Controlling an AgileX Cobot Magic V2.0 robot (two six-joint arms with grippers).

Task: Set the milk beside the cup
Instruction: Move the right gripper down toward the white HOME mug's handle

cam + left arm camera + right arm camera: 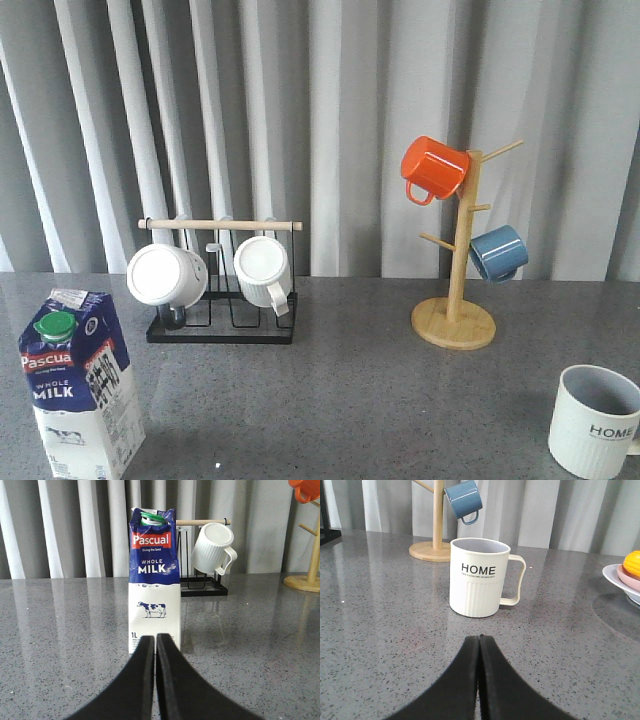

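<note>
The milk (82, 385), a white and dark-blue carton with a green cap, stands upright at the table's front left. The left wrist view shows the milk (154, 580) straight ahead of my left gripper (155, 637), which is shut and empty a short way before it. The cup (594, 421), off-white and smooth with "HOME" lettering, stands at the front right. In the right wrist view the cup (479, 577) has its handle turned sideways, and my right gripper (479, 637) is shut and empty just short of it. Neither gripper appears in the front view.
A black rack (222, 328) with a wooden bar holds two white mugs (166, 275) at the back left. A wooden mug tree (455, 322) at the back right carries an orange mug (434, 168) and a blue mug (498, 253). A plate (621, 582) with yellow food lies beside the cup.
</note>
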